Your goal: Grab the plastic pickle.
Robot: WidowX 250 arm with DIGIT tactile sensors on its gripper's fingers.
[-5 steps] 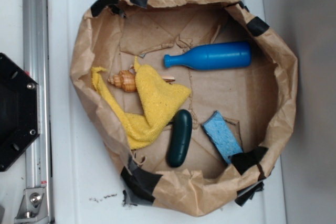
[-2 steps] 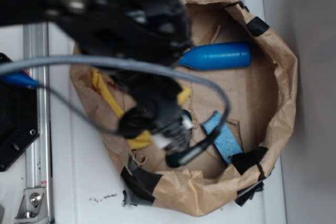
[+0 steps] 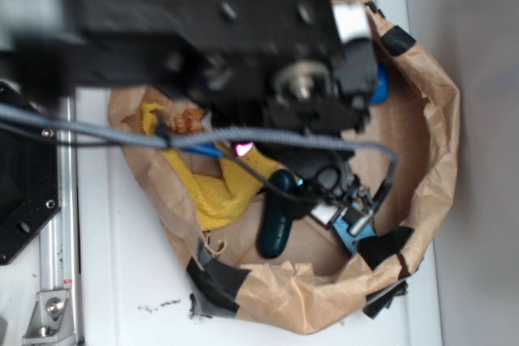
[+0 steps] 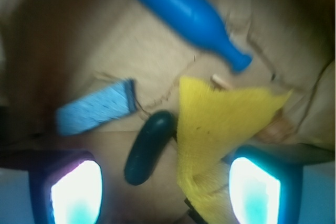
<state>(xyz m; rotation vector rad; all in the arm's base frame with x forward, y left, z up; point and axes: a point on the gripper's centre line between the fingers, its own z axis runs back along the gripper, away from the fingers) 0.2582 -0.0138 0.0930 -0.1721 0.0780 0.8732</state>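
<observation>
Inside the paper bag (image 3: 438,143): 1 plastic pickle (image 4: 148,146), 1 blue bottle (image 4: 184,11), 1 light blue sponge (image 4: 94,107), 1 yellow cloth (image 4: 220,124). The tool (image 4: 165,190) hangs wide open over the pickle, holding nothing.

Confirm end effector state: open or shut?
Open. In the wrist view the two fingers sit wide apart, with the plastic pickle lying free between them, ungrasped.

A lab-style robot test bench: white tabletop (image 3: 122,265), metal rail (image 3: 61,224), and a taped paper bin (image 3: 438,119) of toys.
</observation>
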